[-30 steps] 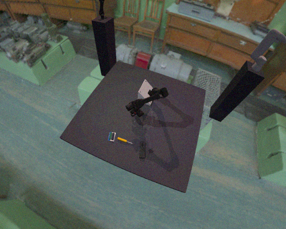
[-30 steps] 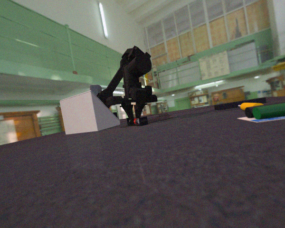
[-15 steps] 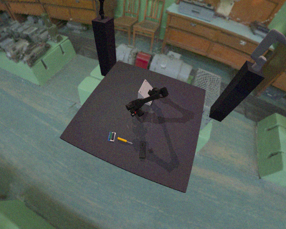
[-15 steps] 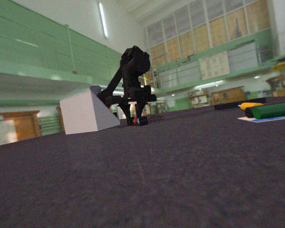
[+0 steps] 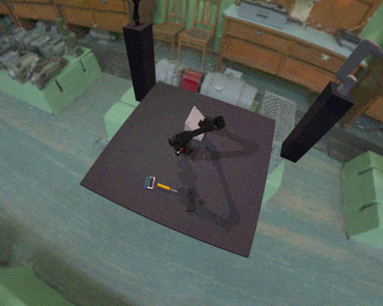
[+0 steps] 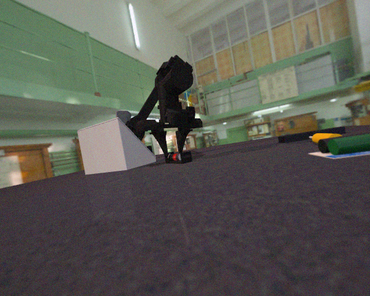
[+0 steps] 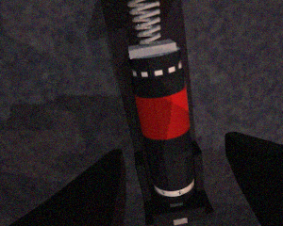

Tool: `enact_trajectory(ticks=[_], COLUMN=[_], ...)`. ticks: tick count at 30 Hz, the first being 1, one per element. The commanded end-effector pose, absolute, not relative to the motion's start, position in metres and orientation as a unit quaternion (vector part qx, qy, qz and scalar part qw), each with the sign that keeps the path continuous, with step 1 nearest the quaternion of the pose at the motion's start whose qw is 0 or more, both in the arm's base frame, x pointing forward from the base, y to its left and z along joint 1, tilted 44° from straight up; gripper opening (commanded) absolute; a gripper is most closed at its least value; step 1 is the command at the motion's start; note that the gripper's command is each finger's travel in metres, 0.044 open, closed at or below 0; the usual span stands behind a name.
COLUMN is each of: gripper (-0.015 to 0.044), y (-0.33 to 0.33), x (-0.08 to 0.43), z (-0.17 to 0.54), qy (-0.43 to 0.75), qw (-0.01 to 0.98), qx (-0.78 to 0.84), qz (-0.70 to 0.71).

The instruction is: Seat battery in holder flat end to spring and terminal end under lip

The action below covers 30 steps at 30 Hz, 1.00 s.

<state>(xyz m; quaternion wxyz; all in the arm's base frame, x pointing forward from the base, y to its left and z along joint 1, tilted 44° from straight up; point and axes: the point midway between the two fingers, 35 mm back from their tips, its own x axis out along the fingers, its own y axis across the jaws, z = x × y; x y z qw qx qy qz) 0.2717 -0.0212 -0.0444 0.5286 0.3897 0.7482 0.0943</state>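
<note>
The battery (image 5: 180,150) (image 6: 174,156) (image 7: 165,115), black with a red band, lies lengthwise in the black holder (image 6: 187,156) (image 7: 205,207). In the wrist view the end with white dashes touches the pale plate (image 7: 153,49) of the spring (image 7: 147,24). The other end, with a white ring and plus marks, is close to the holder's lower end wall; whether it is under the lip I cannot tell. The battery looks roughly in line with the holder. My gripper (image 6: 173,154) (image 7: 174,151) is open, its fingertips low on either side of the battery and holder, with gaps visible in the wrist view.
A white sloped block (image 5: 194,118) (image 6: 102,146) stands beside the arm. A yellow screwdriver (image 5: 163,187) (image 6: 326,137), a dark bar (image 5: 190,200) (image 6: 298,137) and a flat white-and-blue piece with a green cylinder (image 5: 147,181) (image 6: 354,143) lie farther off.
</note>
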Motion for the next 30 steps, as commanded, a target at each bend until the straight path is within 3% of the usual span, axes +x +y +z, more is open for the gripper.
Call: enact_trajectory(ticks=[1, 7, 30], gripper=[0.0294, 0.044, 0.044], y=[-0.042, -0.072, -0.073], x=[0.277, 0.275, 0.274], z=[-0.025, 0.006, 0.006], qy=[0.743, 0.743, 0.743], qw=[0.538, 0.54, 0.54], qx=[0.387, 0.385, 0.385], qz=[0.093, 0.093, 0.093])
